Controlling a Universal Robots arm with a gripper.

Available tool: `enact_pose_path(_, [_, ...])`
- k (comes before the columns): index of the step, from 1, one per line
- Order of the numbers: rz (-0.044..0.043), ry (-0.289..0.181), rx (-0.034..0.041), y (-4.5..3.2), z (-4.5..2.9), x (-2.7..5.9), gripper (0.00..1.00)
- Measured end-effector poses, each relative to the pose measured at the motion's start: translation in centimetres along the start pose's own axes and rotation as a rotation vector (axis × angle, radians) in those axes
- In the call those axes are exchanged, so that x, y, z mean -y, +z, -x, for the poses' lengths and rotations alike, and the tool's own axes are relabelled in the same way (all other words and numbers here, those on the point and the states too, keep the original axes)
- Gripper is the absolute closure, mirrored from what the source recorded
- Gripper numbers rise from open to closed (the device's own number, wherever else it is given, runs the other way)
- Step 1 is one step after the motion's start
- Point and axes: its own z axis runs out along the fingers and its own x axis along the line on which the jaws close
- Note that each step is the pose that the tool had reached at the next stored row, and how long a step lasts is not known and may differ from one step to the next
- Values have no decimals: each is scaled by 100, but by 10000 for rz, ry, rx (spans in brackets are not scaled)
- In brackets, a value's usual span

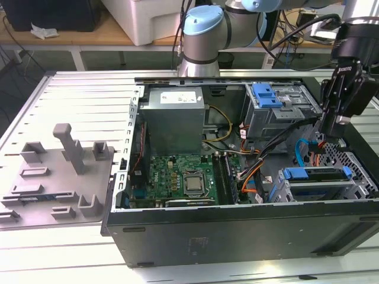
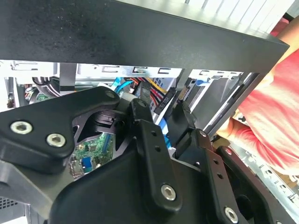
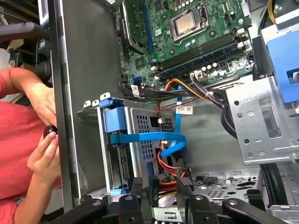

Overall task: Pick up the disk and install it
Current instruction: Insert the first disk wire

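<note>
A slotted aluminium table [image 1: 83,100] fills the exterior view, and a black computer tower case [image 1: 237,225] lies open on its side across the middle and the 3 o'clock part. At 9 o'clock on the table sits a grey plastic fixture plate [image 1: 59,177] with upright blocks. At 12 o'clock a pale workbench edge [image 1: 106,36] carries a white box [image 1: 148,18], and the silver-and-blue robot arm [image 1: 201,35] rises in front of it.

Inside the case, a green motherboard [image 1: 177,177] lies at 6 o'clock. A large grey metal box [image 1: 174,118] stands above it, and a grey metal cage with a blue plastic latch [image 1: 275,109] is at 1 o'clock.

The flat silver disk with its blue plastic bracket [image 1: 317,174] sits in the perforated bay at 4 o'clock of the case. In the first wrist view the disk [image 3: 115,122] has a thin blue cable [image 3: 149,136] crossing the bay beside it.

The black gripper [image 1: 331,137] hangs at 3 o'clock, just above that bay. In both wrist views its fingers [image 3: 136,186] stand apart with something clamped between them, by the coloured cables.

A person's hand [image 3: 44,149] is outside the case wall, with a red sleeve [image 2: 275,112] near it.
</note>
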Motion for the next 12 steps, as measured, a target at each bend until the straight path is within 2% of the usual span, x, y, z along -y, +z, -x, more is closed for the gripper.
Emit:
enact_pose_path(3, [0,1,-1,1,9,-1,60])
enact_pose_path(4, [-1,1,-2,2,12,-1,67])
enact_pose_path(12, [-1,2,-7,7,19,2,67])
